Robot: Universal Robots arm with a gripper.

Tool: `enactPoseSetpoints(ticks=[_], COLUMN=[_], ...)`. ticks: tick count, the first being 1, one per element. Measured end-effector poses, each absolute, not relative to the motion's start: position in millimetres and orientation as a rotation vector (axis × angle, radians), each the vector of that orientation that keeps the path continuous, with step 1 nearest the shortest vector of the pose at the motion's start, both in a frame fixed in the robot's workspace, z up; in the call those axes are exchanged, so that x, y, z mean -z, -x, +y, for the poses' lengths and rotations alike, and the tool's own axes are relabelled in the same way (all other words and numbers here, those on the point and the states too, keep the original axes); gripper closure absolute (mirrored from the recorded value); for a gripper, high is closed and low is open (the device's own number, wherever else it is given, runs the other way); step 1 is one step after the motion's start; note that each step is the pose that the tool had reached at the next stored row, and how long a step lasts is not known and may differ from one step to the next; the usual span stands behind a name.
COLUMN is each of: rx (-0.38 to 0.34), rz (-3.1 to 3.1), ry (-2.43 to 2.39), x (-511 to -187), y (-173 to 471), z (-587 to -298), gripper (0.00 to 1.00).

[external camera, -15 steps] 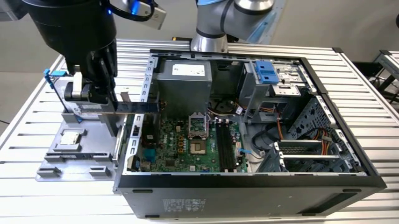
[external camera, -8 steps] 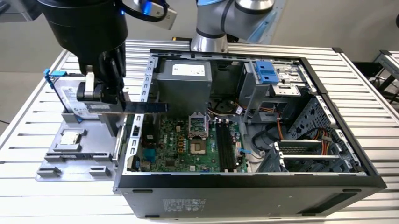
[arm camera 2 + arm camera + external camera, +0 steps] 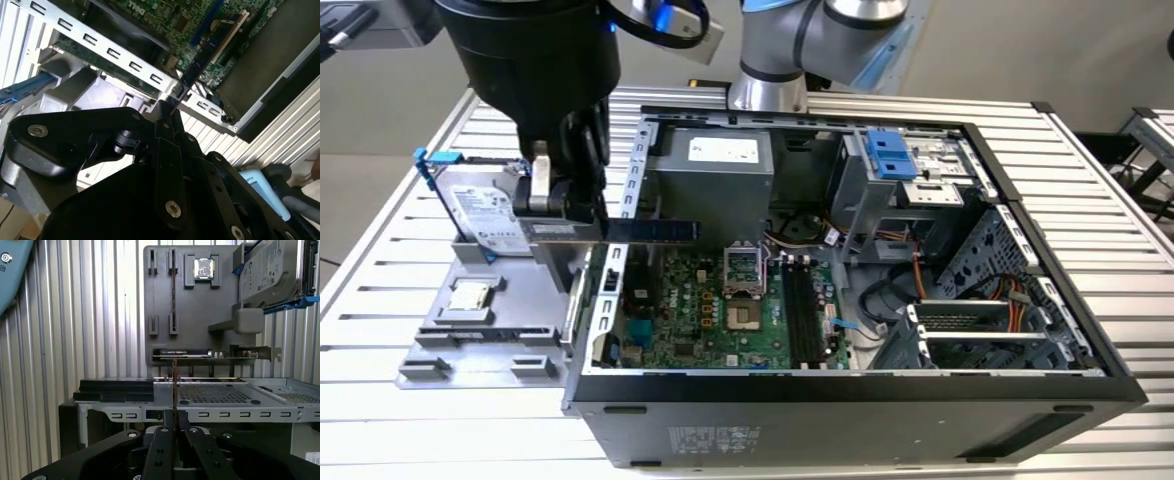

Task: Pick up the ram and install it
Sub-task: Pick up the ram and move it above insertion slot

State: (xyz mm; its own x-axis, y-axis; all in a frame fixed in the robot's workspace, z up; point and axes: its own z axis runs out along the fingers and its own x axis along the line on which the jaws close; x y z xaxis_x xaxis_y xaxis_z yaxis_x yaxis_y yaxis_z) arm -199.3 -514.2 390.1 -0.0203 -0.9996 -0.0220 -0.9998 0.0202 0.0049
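Observation:
The ram (image 3: 651,231) is a thin dark stick held level in my gripper (image 3: 574,228), which is shut on it near its middle. The stick hangs over the open computer case's wall at the exterior view's left, one end reaching over the green motherboard (image 3: 707,305). In the second wrist view the ram (image 3: 210,47) runs from the fingertips (image 3: 172,112) out above the board. In the first wrist view the ram (image 3: 174,385) shows edge-on, rising from between the fingers (image 3: 162,440). The long black memory slots (image 3: 801,312) lie further toward the exterior view's right.
The open computer case (image 3: 854,395) lies on a slatted metal table (image 3: 400,420). A grey parts holder (image 3: 480,335) beside the case carries a processor chip (image 3: 470,297) and a silver hard drive in a blue frame (image 3: 487,212). The power supply (image 3: 707,170) and drive cage (image 3: 907,165) sit at the case's back.

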Motion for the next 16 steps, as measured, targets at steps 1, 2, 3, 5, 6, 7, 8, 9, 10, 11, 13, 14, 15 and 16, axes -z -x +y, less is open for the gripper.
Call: enactPoseSetpoints(ticks=[1,2,3,5,6,7,8,9,10,11,13,14,15,16], rx=[-0.030,-0.030,-0.030,-0.030,-0.031,-0.031,-0.031,-0.031,-0.031,-0.031,-0.032,-0.032,-0.032,-0.033], rz=[2.235,2.235,2.235,2.235,2.235,2.235,2.236,2.236,2.236,2.236,2.236,2.236,2.236,2.236], ry=[2.190,2.190,2.190,2.191,2.191,2.191,2.191,2.191,2.191,2.191,2.191,2.191,2.191,2.191], x=[-390.0,-390.0,-390.0,-390.0,-390.0,-390.0,-390.0,-390.0,-390.0,-390.1,-390.0,-390.0,-390.0,-390.0], y=[197.7,195.9,194.3,190.8,189.0,187.1,185.2,183.3,181.6,179.6,175.8,174.1,172.2,170.4], z=[-514.2,-514.2,-514.2,-514.2,-514.2,-514.2,-514.2,-514.2,-514.2,-514.2,-514.2,-514.2,-514.2,-514.2], gripper=[1.00,1.00,1.00,1.00,1.00,1.00,1.00,1.00,1.00,1.00,1.00,1.00,1.00,1.00])
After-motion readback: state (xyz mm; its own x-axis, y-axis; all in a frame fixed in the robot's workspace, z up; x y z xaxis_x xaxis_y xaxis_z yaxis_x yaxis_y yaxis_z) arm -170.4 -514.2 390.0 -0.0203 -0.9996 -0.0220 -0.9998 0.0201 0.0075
